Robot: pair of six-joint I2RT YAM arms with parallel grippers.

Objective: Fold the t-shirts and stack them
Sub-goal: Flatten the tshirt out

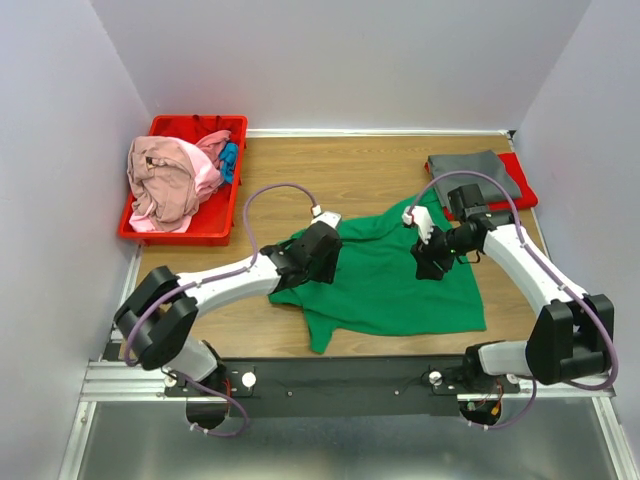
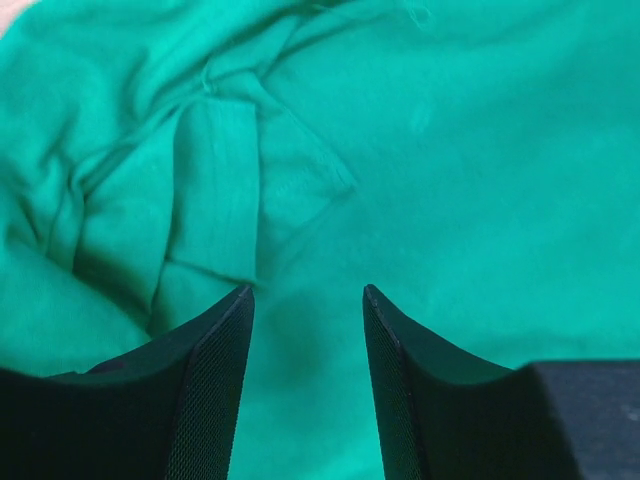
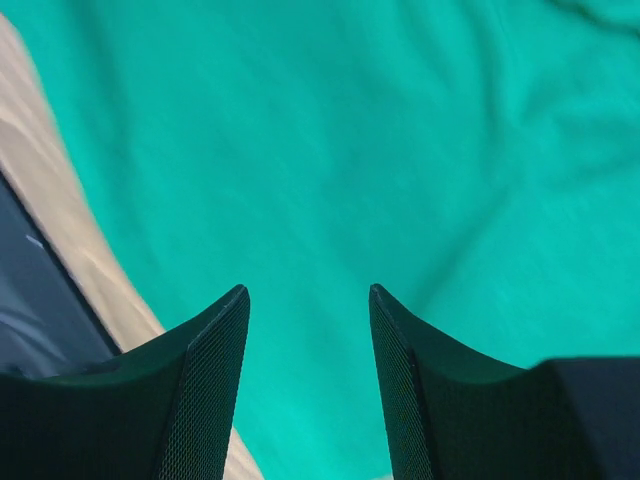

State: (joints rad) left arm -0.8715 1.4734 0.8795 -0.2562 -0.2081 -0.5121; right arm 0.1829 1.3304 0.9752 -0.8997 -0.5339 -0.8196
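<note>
A large bright green t-shirt lies spread and rumpled on the wooden table. My left gripper hovers over its left side, open and empty; in the left wrist view bunched folds of the green shirt lie just ahead of it. My right gripper is over the shirt's upper right part, open and empty; the right wrist view shows smooth green cloth below it. A folded dark grey t-shirt lies at the back right. Pink and blue shirts are heaped in the bin.
A red plastic bin stands at the back left. A red sheet lies under the grey shirt at the back right. Walls close in on three sides. The black rail runs along the near edge.
</note>
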